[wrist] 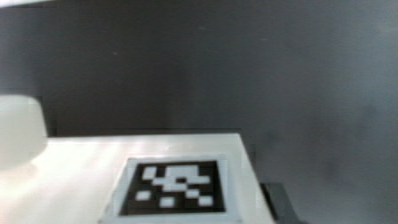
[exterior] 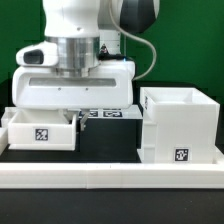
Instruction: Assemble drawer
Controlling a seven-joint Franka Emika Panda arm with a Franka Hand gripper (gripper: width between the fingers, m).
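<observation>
The drawer (exterior: pixel 40 131) is a low white open-top tray with a black-and-white marker on its front side, on the exterior view's left. My gripper (exterior: pixel 79 113) hangs low at the drawer's right end, its fingers partly hidden by the drawer wall. I cannot tell whether it is open or shut. In the wrist view a white flat surface with a marker tag (wrist: pixel 178 188) lies under the camera. A rounded white part (wrist: pixel 16 130) shows at the edge, and a dark fingertip (wrist: pixel 278 196) shows beside the tag.
The taller white cube-shaped housing (exterior: pixel 180 124) with its own marker stands on the exterior view's right. The marker board (exterior: pixel 108 114) lies behind, between drawer and housing. A white rail (exterior: pixel 110 177) runs along the front of the dark table (exterior: pixel 108 140).
</observation>
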